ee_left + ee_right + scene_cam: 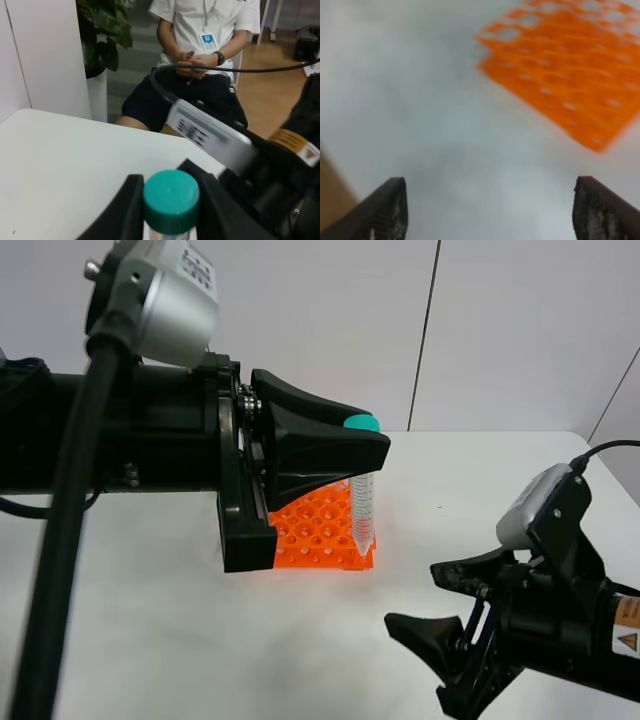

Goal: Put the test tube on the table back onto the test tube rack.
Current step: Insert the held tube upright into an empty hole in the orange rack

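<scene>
My left gripper (374,446) is shut on the test tube (362,512), just under its teal cap (362,423), and holds it upright. The tube's pointed tip comes down at the near right corner of the orange test tube rack (315,528); whether it sits in a hole I cannot tell. In the left wrist view the cap (171,199) shows between the two black fingers (125,212). My right gripper (428,600) stands open and empty, well above the white table (180,640), in front and to the right of the rack. The right wrist view shows its gripper (495,215) open, with the blurred rack (570,70) ahead.
The left arm's body hides the rack's left part in the high view. Beyond the table's far edge a person (195,60) sits next to a potted plant (102,35). The right arm's camera housing (210,135) and cable show close behind the held tube.
</scene>
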{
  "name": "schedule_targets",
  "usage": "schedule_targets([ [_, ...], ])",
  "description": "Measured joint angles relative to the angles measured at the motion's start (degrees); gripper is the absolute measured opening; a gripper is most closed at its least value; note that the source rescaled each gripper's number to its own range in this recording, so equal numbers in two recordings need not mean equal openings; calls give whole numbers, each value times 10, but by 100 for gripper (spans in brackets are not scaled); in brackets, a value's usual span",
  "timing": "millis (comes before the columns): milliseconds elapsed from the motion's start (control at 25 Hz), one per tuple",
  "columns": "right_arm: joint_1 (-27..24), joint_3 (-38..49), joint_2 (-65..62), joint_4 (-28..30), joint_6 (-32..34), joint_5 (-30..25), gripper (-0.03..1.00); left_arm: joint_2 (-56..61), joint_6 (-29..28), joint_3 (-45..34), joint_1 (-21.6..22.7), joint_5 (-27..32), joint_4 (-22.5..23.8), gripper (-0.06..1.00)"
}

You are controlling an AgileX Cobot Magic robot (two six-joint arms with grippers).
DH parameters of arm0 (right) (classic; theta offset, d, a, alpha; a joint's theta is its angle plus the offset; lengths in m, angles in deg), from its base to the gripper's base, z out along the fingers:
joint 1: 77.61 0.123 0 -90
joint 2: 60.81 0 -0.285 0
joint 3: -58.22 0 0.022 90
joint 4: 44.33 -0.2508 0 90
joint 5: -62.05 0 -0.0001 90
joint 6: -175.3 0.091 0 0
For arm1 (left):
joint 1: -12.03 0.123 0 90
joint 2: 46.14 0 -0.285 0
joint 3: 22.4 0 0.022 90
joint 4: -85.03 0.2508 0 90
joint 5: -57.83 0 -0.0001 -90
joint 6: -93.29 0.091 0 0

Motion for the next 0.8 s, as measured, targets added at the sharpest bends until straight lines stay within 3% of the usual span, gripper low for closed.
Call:
schedule_targets([
  [440, -195, -10, 0, 1, 26, 1, 100, 0, 0, 0, 0, 0, 0, 0],
  [800, -342, -62, 29, 63, 28, -16, 100, 0, 0, 0, 0, 0, 0, 0],
])
